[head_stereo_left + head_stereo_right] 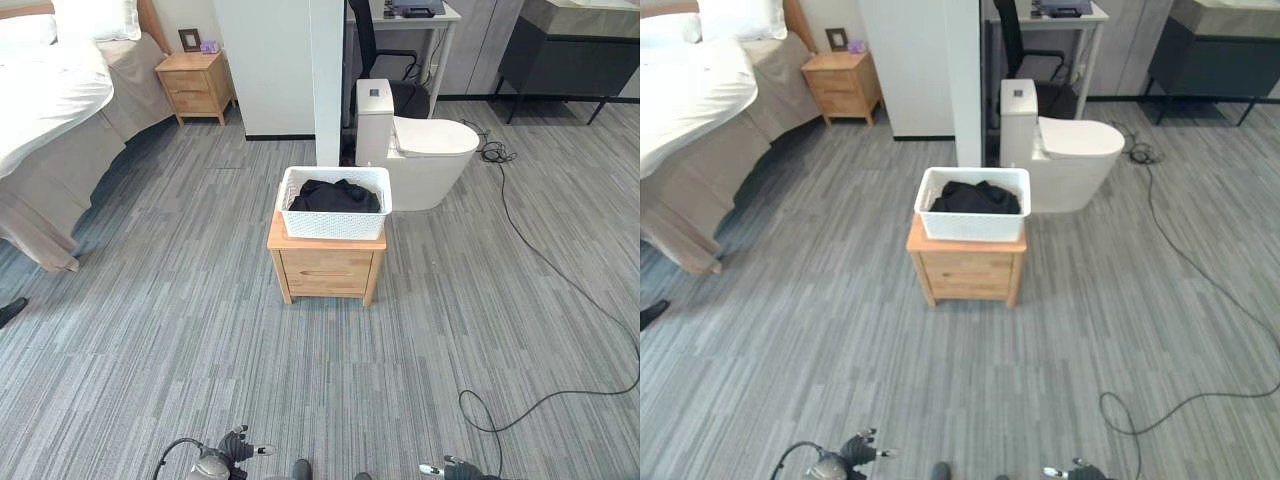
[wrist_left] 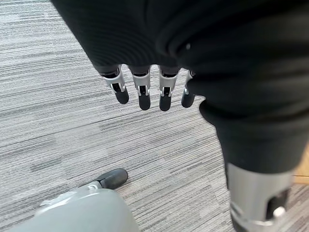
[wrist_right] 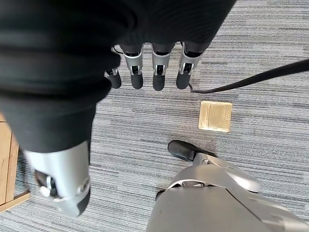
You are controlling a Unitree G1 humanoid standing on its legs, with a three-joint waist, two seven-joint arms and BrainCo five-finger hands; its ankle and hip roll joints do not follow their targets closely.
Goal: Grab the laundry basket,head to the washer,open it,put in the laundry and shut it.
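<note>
- Where the lower edge of the head views is reached, the left hand (image 1: 232,452) is seen low over the grey striped carpet (image 1: 150,340), with nothing held; in its wrist view the fingers (image 2: 141,92) are shown hanging straight and relaxed above the floor.
- The right hand (image 1: 452,468) is recorded at the lower right of the same views, likewise empty; its fingers (image 3: 158,72) are shown straight and slack in its wrist view, above the carpet.
- A brass floor plate (image 3: 215,116) is noted in the carpet below the right hand.
- The laundry basket (image 1: 334,219), white and perforated, is placed on top of a small wooden nightstand (image 1: 326,270) at mid-floor, well apart from both hands.
- Dark laundry (image 1: 335,196) is held inside the basket, heaped below its rim.
- A white toilet (image 1: 420,148) is set just behind and to the right of the basket.
- A bed (image 1: 55,100) with white covers is listed at the far left, with a second wooden nightstand (image 1: 195,86) beside it.
- A white partition wall (image 1: 280,65) is recorded behind the basket.
</note>
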